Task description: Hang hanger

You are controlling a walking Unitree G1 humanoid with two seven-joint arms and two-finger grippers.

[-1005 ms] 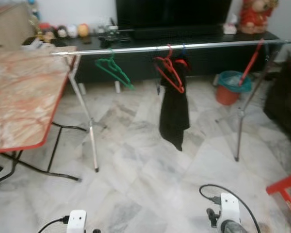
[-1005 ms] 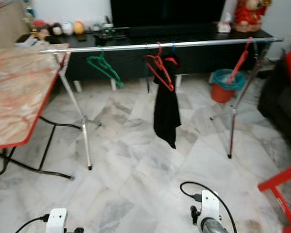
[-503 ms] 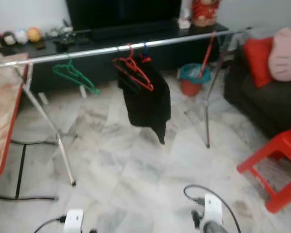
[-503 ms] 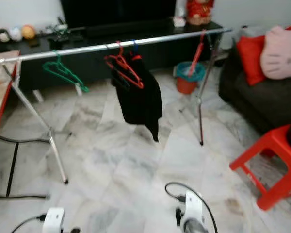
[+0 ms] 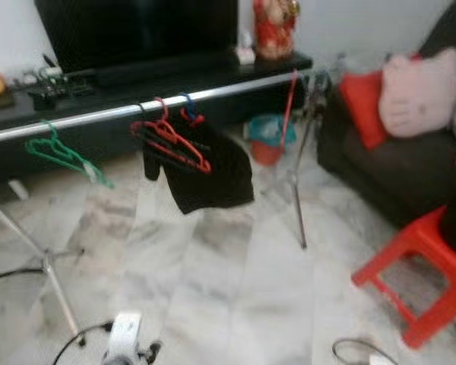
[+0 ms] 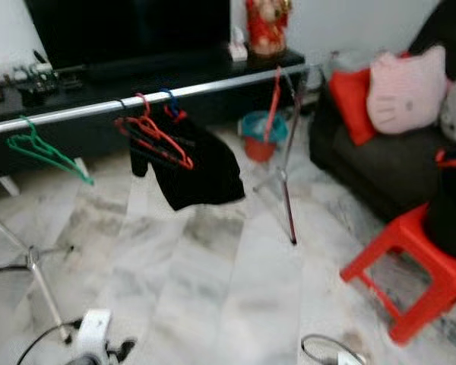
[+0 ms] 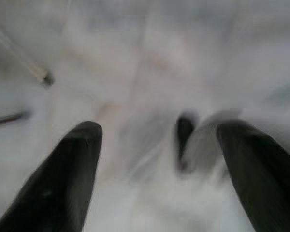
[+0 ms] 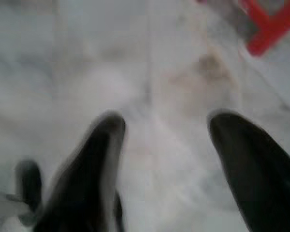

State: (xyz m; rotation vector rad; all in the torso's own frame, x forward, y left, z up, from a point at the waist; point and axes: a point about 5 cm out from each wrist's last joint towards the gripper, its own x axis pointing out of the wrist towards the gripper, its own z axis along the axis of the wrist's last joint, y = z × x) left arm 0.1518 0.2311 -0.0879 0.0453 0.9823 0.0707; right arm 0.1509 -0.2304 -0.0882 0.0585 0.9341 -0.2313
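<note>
A silver clothes rail crosses the room in front of a black TV stand. On it hang a green hanger and a red hanger with a black garment and a blue hook beside it. My left gripper hangs low over the marble floor, open and empty. My right gripper is open and empty too, above the floor near a red stool leg.
A red plastic stool stands at the right front. Behind it, a dark sofa holds a red cushion and a pink cat-face cushion. A teal-rimmed red bucket sits under the rail. Rail legs stand on the floor.
The whole view has swung to the right: the table has left the picture and the sofa, cushions and stool now fill the right side. Both arms still hang low.
</note>
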